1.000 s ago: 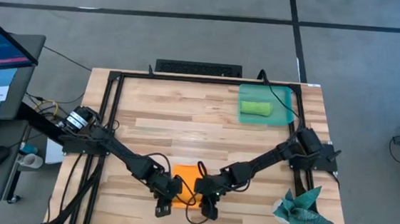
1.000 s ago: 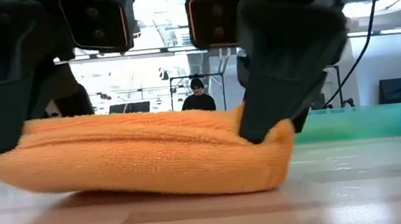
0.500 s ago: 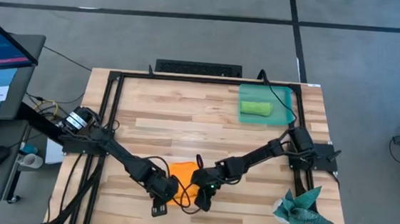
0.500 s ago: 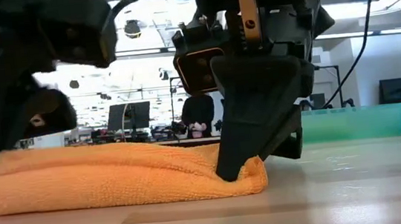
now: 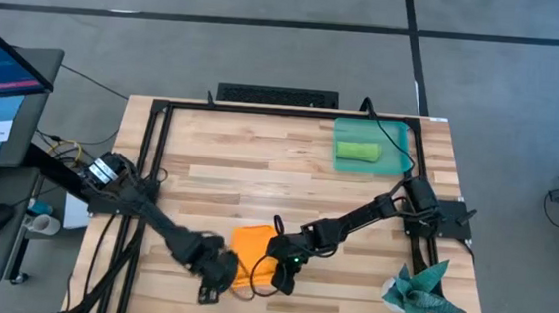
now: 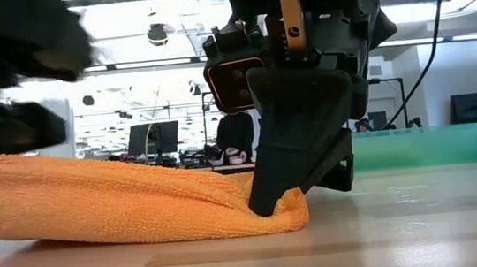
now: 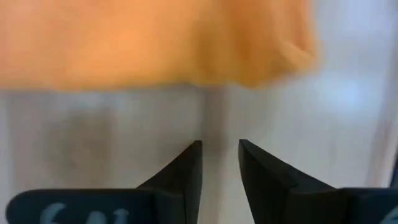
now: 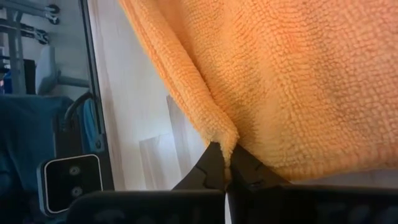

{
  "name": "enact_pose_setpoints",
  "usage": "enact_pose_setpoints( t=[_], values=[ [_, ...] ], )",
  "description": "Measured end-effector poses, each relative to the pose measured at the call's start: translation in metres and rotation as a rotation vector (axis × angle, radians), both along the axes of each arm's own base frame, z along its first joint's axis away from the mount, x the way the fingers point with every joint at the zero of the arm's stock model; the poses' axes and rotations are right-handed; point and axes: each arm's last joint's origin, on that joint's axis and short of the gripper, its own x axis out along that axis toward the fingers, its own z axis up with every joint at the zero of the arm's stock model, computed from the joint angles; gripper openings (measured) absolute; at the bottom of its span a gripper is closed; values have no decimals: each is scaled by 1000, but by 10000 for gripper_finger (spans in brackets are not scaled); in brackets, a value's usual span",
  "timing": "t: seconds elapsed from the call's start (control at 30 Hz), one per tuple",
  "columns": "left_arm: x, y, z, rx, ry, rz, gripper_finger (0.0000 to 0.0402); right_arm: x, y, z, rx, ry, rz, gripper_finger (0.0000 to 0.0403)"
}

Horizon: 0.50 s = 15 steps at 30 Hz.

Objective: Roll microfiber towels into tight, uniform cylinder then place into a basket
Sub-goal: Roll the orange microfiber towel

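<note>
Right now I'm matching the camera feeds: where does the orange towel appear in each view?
High view: orange towel at the table's near edge, between both grippers.
Low view: across the left foreground.
Left wrist view: blurred band beyond the fingers.
Right wrist view: fills the picture.
Shared landmark: the right gripper pinching its edge.

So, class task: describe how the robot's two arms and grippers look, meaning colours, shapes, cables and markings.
Both arms are black and slender, built of jointed segments, with thin black cables looping beside them. The left gripper ends in two dark, tapering wedge-shaped fingers. The right gripper has the same pointed dark fingers. In the low view a square orange-outlined panel sits on the right gripper's black housing, with an orange strip above it.
</note>
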Motion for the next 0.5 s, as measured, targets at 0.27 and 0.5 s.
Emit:
enact_pose_setpoints(
  t=[0.27,0.5],
  values=[
    [-15,-55,12,12,-359,-251,69,0,0,0,1,-3,0,9],
    [-1,-40,12,151,-446,-245,49,0,0,0,4,0,-6,13]
  ],
)
